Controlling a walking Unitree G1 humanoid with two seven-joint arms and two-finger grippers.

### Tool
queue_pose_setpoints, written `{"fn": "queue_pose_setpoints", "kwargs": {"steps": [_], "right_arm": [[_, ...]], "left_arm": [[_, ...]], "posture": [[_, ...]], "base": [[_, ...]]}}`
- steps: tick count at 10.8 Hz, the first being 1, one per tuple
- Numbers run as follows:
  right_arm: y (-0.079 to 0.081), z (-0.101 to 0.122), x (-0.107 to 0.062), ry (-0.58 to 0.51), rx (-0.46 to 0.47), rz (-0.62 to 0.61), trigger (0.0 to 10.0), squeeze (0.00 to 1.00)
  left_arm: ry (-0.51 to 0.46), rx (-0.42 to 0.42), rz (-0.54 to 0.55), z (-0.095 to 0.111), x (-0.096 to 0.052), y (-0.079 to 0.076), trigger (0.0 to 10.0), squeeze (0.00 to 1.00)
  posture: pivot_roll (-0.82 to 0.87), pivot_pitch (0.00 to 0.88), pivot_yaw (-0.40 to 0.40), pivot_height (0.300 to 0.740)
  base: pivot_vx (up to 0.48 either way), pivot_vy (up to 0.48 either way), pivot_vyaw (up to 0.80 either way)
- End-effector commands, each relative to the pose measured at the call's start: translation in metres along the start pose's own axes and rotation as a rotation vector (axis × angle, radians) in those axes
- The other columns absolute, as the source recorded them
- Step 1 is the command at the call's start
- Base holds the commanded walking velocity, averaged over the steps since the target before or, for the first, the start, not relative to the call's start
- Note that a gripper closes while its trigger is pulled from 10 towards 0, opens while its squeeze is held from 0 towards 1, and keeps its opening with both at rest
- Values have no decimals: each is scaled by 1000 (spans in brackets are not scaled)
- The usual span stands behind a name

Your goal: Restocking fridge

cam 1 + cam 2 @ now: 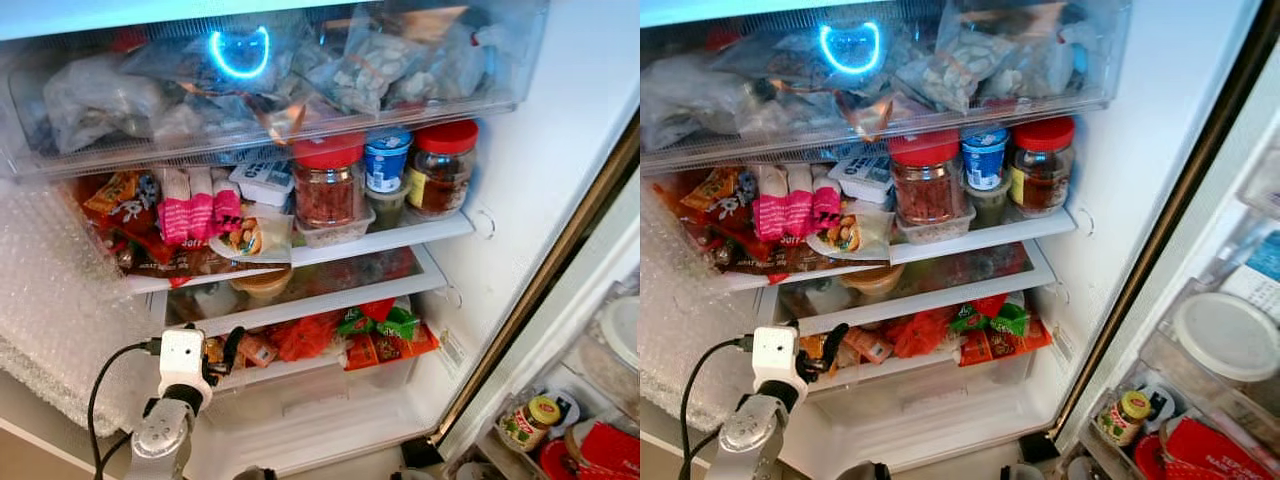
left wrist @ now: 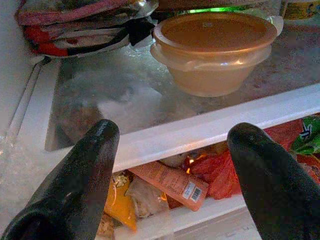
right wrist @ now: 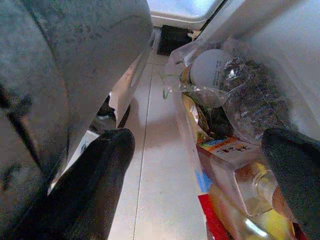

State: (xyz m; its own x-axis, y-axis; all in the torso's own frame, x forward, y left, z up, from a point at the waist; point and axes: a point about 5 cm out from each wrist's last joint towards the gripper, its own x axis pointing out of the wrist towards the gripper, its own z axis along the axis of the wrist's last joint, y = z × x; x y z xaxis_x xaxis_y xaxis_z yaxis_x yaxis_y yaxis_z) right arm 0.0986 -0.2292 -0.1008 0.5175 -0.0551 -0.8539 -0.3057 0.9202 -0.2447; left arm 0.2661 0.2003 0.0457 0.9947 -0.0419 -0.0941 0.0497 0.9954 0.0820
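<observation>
Open fridge interior, shelves [image 1: 400, 240] crowded. Left tool [image 2: 175, 165], fingers spread and empty, hovered at lower left before the orange lidded bowl [image 2: 215, 50] on the middle shelf: probably light, rigid, slippery; best gripped at its rim. Right tool [image 3: 200, 175] hung spread.

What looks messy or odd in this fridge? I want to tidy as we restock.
The snack packets on the upper shelf's left lie in a loose heap, some tilted over the shelf edge. The red mesh bag and green packets below are crammed in. The left gripper hangs open, holding nothing, before the tan lidded bowl.
</observation>
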Motion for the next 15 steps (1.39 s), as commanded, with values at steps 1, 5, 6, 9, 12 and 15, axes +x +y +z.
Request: {"fn": "queue_pose_setpoints", "kwargs": {"steps": [1, 5, 6, 9, 12, 15], "right_arm": [[12, 1, 1, 1, -16, 42, 10000, 0], [10, 2, 1, 1, -14, 43, 10000, 0], [10, 2, 1, 1, -14, 44, 10000, 0], [9, 2, 1, -1, -17, 47, 10000, 0], [10, 3, 1, -2, -17, 49, 10000, 0], [10, 3, 2, -3, -14, 53, 10000, 0]], "left_arm": [[3, 4, -11, -1, 1, -3, 10000, 0], [40, -5, -1, -13, -5, -2, 10000, 0], [49, -8, 4, -15, -7, -1, 10000, 0], [68, -15, 21, -21, -11, 1, 10000, 0], [139, -24, 57, -37, -17, 7, 10000, 0], [435, -44, 171, -86, -40, 25, 10000, 0]], "posture": [[-93, 0, 51, 640], [-87, 28, 42, 640], [-88, 33, 41, 640], [-83, 41, 37, 640], [-80, 43, 37, 640], [-76, 43, 40, 640]], "base": [[-296, 0, 0], [-305, 0, 0], [-300, 0, 0], [-301, 0, 0], [-288, 0, 0], [0, 0, 0]]}}
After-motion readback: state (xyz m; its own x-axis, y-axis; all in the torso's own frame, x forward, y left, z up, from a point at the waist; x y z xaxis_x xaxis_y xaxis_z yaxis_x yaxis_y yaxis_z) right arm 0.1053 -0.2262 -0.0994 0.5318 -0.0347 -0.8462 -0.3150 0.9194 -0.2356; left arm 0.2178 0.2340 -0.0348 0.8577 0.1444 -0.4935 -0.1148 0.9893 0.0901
